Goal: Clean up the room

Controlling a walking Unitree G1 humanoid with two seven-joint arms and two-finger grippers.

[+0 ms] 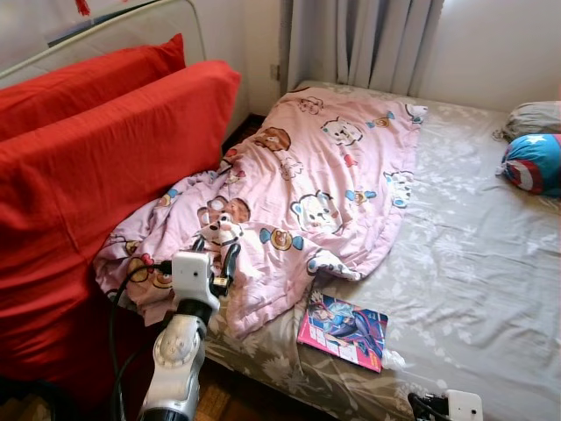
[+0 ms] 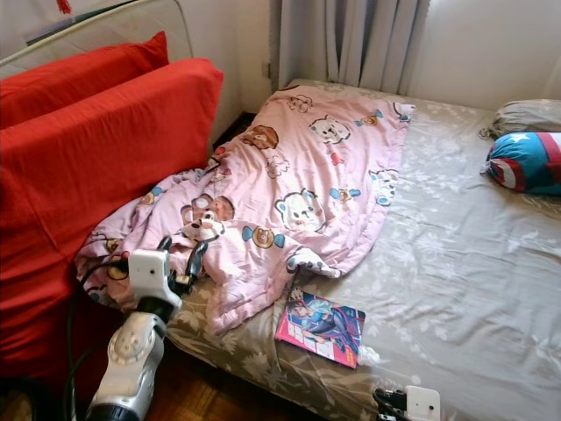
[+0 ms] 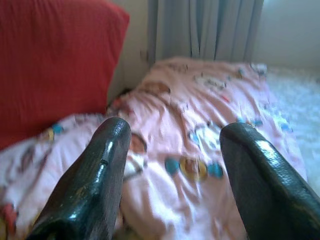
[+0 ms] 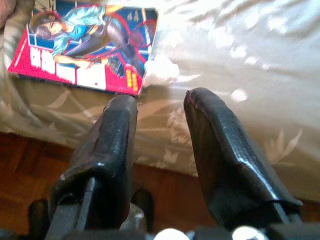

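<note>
A rumpled pink cartoon-print blanket [image 1: 307, 189] lies across the left half of the bed, its near corner hanging over the edge. My left gripper [image 1: 216, 261] is raised at that near corner, open, with nothing between its fingers [image 3: 107, 165]; the blanket [image 3: 200, 150] spreads out just ahead of it. A pink comic magazine [image 1: 344, 328] lies flat by the bed's front edge, with a small white crumpled scrap [image 4: 161, 70] beside it. My right gripper [image 4: 160, 107] hangs low at the bed's front edge, open and empty, a short way from the magazine [image 4: 85, 45].
Two large red cushions [image 1: 96, 167] lean against the bed's left side. The grey floral sheet [image 1: 473, 263] covers the mattress. A blue-and-red shield cushion [image 1: 533, 163] and a grey pillow [image 1: 533, 116] rest at the far right. Curtains [image 1: 368, 39] hang behind. Wooden floor [image 4: 30, 165] lies below.
</note>
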